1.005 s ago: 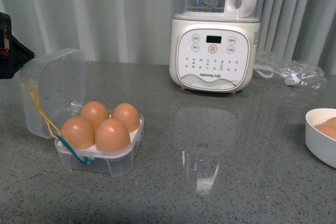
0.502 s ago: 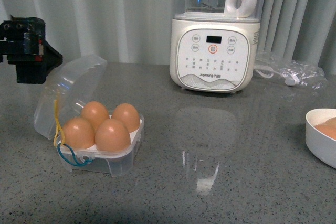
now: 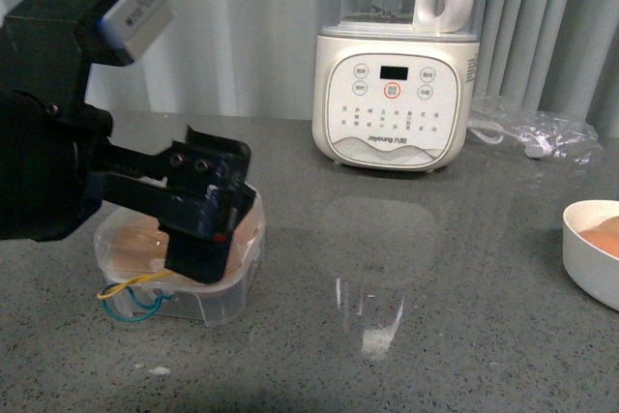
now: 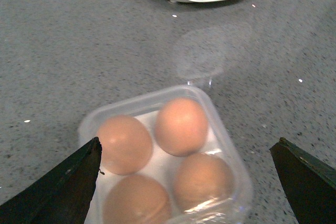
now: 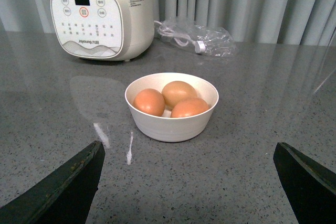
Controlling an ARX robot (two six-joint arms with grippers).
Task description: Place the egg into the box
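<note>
I see the small square clear plastic egg box (image 3: 227, 287) sitting flat in the lower left of the front frame, its yellow and blue cords (image 3: 131, 299) trailing off its near left corner. From the left wrist camera, the box (image 4: 226, 145) fills the lower centre, its clear lid lying down over four smooth orange-brown eggs, each upright in its own hole of the white insert. The task egg (image 4: 180, 126) I cannot tell apart from the others.
</note>
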